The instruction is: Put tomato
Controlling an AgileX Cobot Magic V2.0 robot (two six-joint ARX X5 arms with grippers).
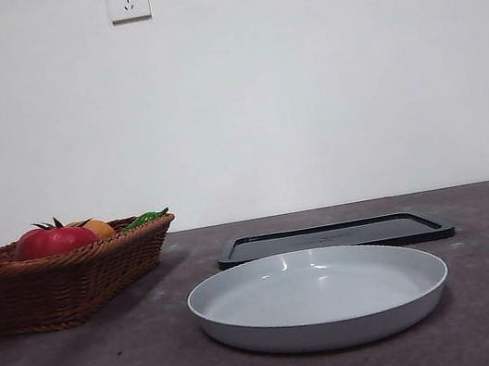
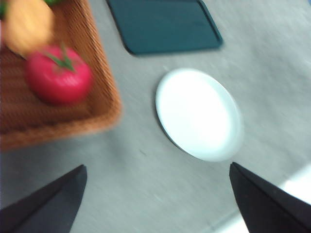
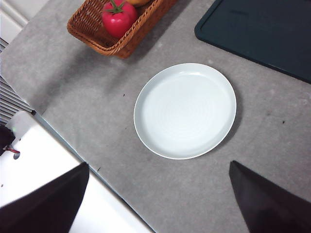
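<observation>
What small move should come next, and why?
Probably bring the left claw, open and holding nothing, over the round glossy red tomato. It still lies in the brown woven wicker basket, while the round pale grey plate sits bare.

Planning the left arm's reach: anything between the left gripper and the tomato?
Nothing lies over the tomato; it sits exposed in the wicker basket, with an orange fruit beside it. Only the basket's wall stands between it and the open left gripper, which hangs above bare table, so reach from above.
</observation>
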